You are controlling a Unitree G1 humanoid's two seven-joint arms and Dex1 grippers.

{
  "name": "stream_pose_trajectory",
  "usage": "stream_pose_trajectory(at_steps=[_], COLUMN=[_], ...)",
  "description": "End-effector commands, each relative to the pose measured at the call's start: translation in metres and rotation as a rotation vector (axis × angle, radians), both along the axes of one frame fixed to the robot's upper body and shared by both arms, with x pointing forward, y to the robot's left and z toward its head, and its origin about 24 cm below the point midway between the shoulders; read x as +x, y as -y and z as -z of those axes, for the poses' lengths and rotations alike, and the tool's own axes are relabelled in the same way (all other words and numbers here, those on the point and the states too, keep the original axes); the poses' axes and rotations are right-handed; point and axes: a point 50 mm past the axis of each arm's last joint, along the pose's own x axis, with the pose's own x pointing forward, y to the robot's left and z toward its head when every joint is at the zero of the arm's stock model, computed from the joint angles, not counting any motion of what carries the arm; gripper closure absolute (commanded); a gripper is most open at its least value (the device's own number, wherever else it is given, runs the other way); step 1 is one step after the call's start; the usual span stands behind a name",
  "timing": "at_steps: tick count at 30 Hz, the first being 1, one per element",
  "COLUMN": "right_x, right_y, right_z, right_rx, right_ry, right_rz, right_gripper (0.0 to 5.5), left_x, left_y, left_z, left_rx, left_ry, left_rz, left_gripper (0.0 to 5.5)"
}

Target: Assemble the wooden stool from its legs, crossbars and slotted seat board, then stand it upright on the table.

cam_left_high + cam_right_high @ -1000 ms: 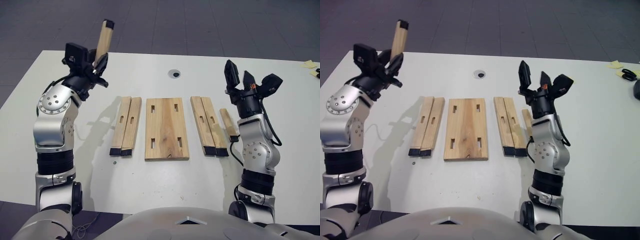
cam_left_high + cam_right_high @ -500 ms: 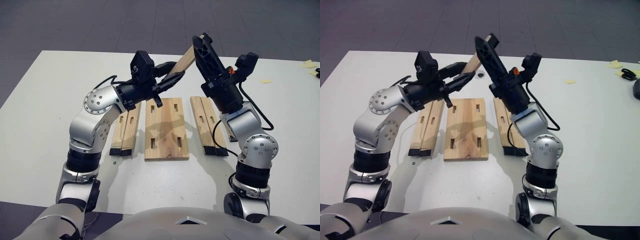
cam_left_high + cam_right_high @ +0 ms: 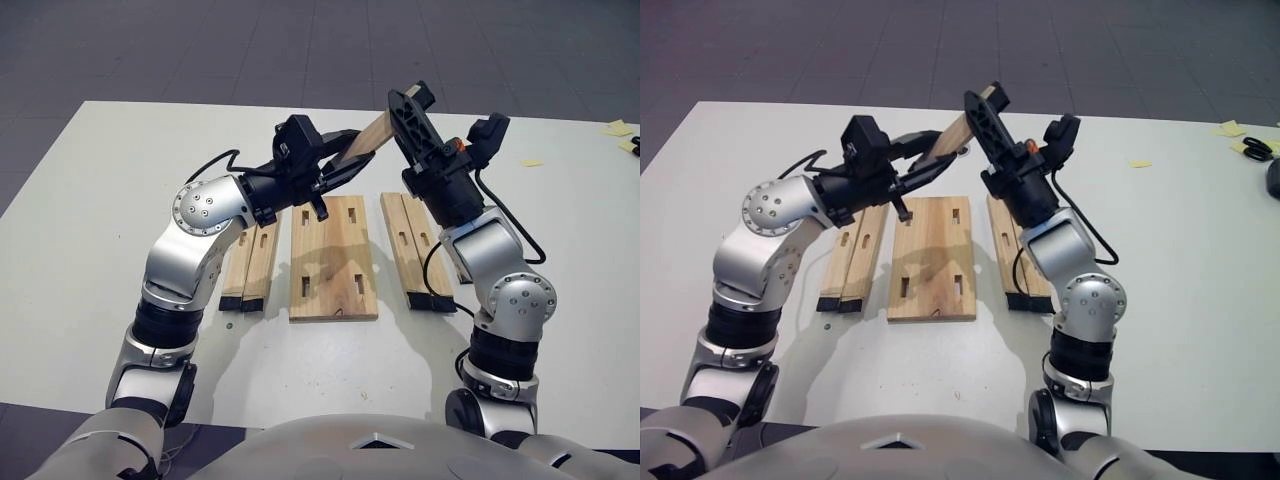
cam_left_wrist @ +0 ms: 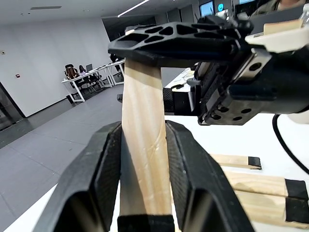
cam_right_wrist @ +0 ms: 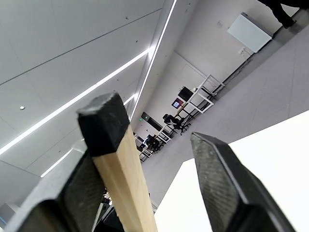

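Note:
My left gripper (image 3: 345, 155) is shut on a short wooden crossbar (image 3: 372, 130) and holds it slanted in the air above the far end of the slotted seat board (image 3: 333, 260). My right gripper (image 3: 415, 100) is open around the bar's black-tipped upper end. In the right wrist view the crossbar (image 5: 120, 169) lies against one finger (image 5: 82, 193), and the other finger (image 5: 217, 183) stands apart. In the left wrist view the fingers (image 4: 96, 179) clamp the crossbar (image 4: 142, 145). Two slotted legs (image 3: 250, 250) lie left of the board and two more legs (image 3: 415, 250) lie right of it.
The white table (image 3: 100, 200) has free room at the left, right and front. Yellow sticky notes (image 3: 620, 128) lie at its far right edge and another note (image 3: 530, 162) nearer in. A small dark speck (image 3: 229, 325) lies by the left legs.
My left arm swung the crossbar from the far left to above the board. My right gripper rose from the right side and closed in around the bar's upper end.

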Motion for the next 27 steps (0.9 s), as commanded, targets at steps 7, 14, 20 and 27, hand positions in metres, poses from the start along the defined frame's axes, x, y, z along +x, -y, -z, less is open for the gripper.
stream_pose_trajectory(at_steps=[7, 14, 20, 27], right_x=[-0.001, -0.004, 0.002, -0.021], right_y=[0.002, 0.0, 0.016, 0.074], right_z=[0.002, 0.004, 0.003, 0.046], right_rx=[-0.065, -0.077, -0.093, -0.391], right_ry=[0.0, 0.018, 0.033, -0.146], right_rz=[0.007, 0.009, 0.179, 0.483], right_gripper=[4.4, 5.06, 5.07, 5.07], left_x=[-0.004, -0.007, -0.002, 0.009], left_y=[0.004, 0.007, -0.003, -0.05], left_z=[0.004, 0.012, 0.008, -0.028], left_rx=[0.074, 0.068, -0.038, -0.383], left_ry=[0.072, 0.05, -0.055, -0.284], left_rz=[0.017, 0.005, -0.049, -0.109], left_gripper=[4.22, 4.22, 3.36, 2.13])
